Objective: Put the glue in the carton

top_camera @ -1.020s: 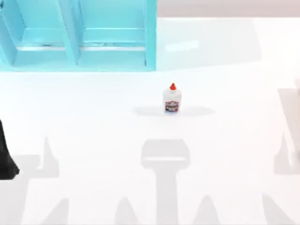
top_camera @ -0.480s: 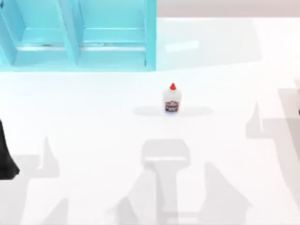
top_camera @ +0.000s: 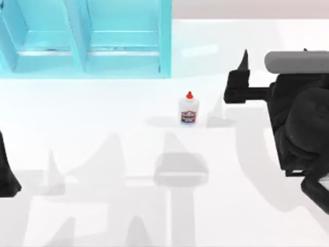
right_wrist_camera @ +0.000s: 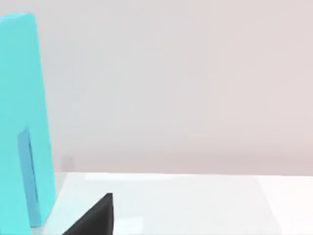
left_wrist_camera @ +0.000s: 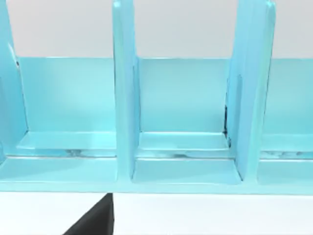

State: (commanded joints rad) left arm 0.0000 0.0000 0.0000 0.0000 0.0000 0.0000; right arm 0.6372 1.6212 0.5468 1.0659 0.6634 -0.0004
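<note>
The glue (top_camera: 189,109), a small white bottle with a red cap and a dark label, stands upright on the white table near its middle. My right gripper (top_camera: 237,85) hovers to the right of the glue, apart from it, open and holding nothing; one dark fingertip (top_camera: 245,57) points toward the back. The carton (top_camera: 123,67), a turquoise box with upright dividers, stands at the back left. Its compartments (left_wrist_camera: 183,147) face the left wrist view, and one wall (right_wrist_camera: 24,122) appears in the right wrist view. My left arm (top_camera: 6,175) stays parked at the left edge.
The bulky dark body of the right arm (top_camera: 303,128) covers the table's right side, with a grey link (top_camera: 295,62) above it. Pale shadows of the arms lie across the front of the table (top_camera: 103,103).
The right arm has swung in from the right edge and its gripper now hangs just right of the glue. The glue, carton and left arm have not moved.
</note>
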